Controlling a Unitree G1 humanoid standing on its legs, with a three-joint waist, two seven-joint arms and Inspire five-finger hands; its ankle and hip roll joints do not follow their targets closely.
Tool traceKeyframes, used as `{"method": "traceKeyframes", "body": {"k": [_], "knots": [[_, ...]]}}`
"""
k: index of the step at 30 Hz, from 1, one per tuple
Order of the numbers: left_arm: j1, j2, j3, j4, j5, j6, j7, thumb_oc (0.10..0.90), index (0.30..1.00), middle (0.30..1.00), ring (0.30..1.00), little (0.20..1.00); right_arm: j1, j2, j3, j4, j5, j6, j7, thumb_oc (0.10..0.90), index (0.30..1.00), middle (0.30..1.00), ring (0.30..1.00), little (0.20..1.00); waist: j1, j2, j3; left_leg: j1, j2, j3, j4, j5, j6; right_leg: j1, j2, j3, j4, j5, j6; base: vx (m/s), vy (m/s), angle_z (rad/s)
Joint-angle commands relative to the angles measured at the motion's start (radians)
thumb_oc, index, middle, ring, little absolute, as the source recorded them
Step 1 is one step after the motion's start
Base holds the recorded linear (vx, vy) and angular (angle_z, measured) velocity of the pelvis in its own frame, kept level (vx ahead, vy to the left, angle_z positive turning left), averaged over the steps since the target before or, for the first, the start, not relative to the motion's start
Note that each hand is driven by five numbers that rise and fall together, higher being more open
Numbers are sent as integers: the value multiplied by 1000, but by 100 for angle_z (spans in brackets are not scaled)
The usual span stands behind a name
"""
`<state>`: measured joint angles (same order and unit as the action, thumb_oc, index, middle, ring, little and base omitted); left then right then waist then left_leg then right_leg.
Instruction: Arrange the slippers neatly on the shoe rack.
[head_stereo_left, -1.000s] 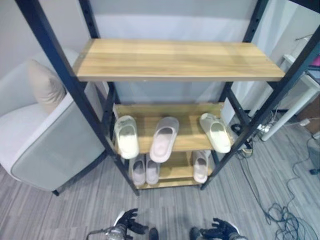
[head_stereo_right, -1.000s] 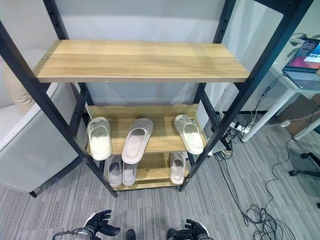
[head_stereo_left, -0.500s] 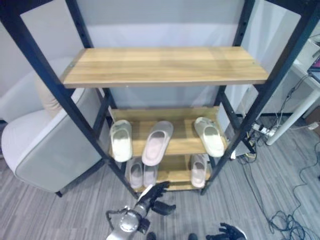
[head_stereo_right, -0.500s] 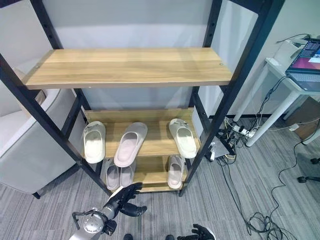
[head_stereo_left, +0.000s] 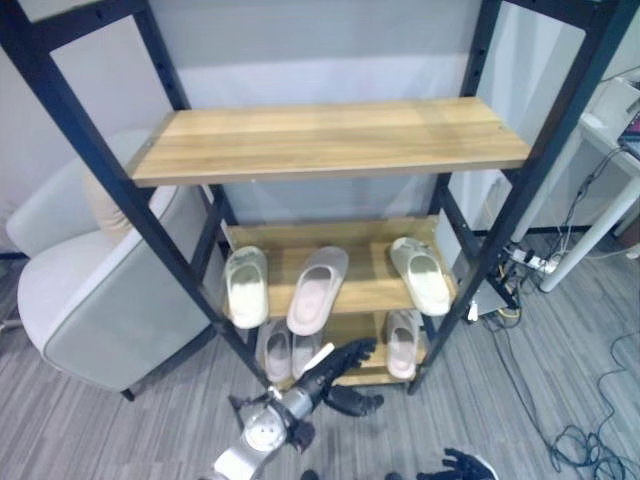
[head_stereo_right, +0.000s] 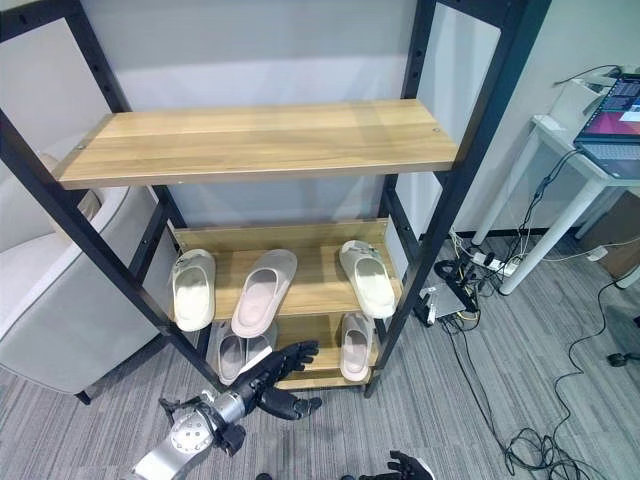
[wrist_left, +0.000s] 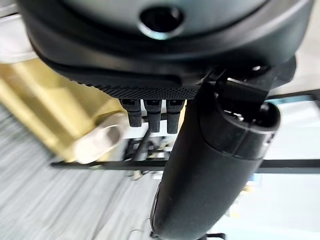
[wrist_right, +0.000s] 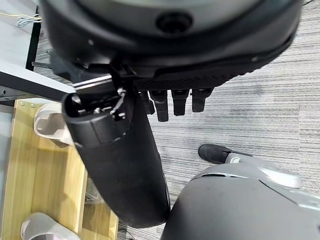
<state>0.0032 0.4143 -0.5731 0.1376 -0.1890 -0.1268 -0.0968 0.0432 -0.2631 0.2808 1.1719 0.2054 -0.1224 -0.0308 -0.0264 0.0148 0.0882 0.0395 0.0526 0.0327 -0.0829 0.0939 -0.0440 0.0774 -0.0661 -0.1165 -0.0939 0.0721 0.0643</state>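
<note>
The shoe rack (head_stereo_left: 330, 140) has a black frame and wooden shelves; its top shelf is bare. The middle shelf holds a cream slipper (head_stereo_left: 246, 287) at the left, a pinkish-grey slipper (head_stereo_left: 317, 290) lying askew in the middle and a cream slipper (head_stereo_left: 420, 275) angled at the right. On the bottom shelf a pinkish-grey pair (head_stereo_left: 277, 350) sits at the left and a single slipper (head_stereo_left: 402, 343) at the right. My left hand (head_stereo_left: 335, 375) is open, fingers spread, just in front of the bottom shelf between them. My right hand (head_stereo_left: 455, 467) hangs low near the floor, open and holding nothing.
A grey armchair (head_stereo_left: 100, 290) with a beige cushion (head_stereo_left: 100, 195) stands close to the rack's left side. To the right are a white desk (head_stereo_right: 560, 200) with a laptop (head_stereo_right: 610, 110), and cables with a power strip (head_stereo_right: 470, 290) on the grey carpet.
My left hand has risen from the bottom edge and reached forward to the front of the bottom shelf. The camera has shifted a little. The slippers have not moved.
</note>
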Motion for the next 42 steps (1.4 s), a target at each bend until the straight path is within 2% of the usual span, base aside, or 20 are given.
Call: {"method": "traceKeyframes", "body": {"k": [1,6,13,18,27,34,42], "knots": [[-185,-37,64,-117,21,-144,65,800,900,900,900,900,-5,-24,31,-30,-19,-27,-8,800,900,900,900,900,-9,-28,-3,-3,-3,45,-4,-50,-32,35,11,-2,7,-111,43,0,0,0],[-309,-20,81,-154,135,-155,136,800,900,900,900,900,6,-19,38,-26,-17,-30,-10,800,900,900,900,900,-19,-30,-13,5,-4,46,-4,-57,-33,41,11,-4,7,-111,44,0,0,0],[-428,26,91,-95,299,-154,191,800,900,900,900,900,3,-24,47,-29,-22,-30,1,800,900,900,900,900,-31,-29,-26,16,-4,54,-4,-66,-34,47,9,1,7,-110,47,26,9,-3],[-516,88,128,4,407,-138,245,800,900,900,900,900,13,-34,51,-27,-33,-27,20,800,900,900,900,900,-41,-26,-35,24,-4,62,-4,-73,-37,48,5,4,7,-108,53,43,22,-3],[-589,183,173,158,501,-88,318,800,900,900,900,900,23,-43,43,-23,-27,-20,40,800,900,900,900,900,-47,-30,-33,16,-4,76,-4,-79,-38,33,-1,11,7,-101,67,21,16,-3],[-652,230,151,270,554,-53,350,800,900,900,900,900,12,-52,44,-20,-18,-18,43,800,900,900,900,900,-55,-37,-24,9,-4,82,-4,-95,-37,19,-3,24,7,-109,75,21,20,-6],[-791,268,88,409,621,-2,403,800,900,900,900,900,-28,-61,62,-45,-8,-30,26,800,900,900,900,900,-70,-48,9,-75,-3,95,-4,-78,-30,-70,-2,46,7,-84,82,-65,14,-5]]}}
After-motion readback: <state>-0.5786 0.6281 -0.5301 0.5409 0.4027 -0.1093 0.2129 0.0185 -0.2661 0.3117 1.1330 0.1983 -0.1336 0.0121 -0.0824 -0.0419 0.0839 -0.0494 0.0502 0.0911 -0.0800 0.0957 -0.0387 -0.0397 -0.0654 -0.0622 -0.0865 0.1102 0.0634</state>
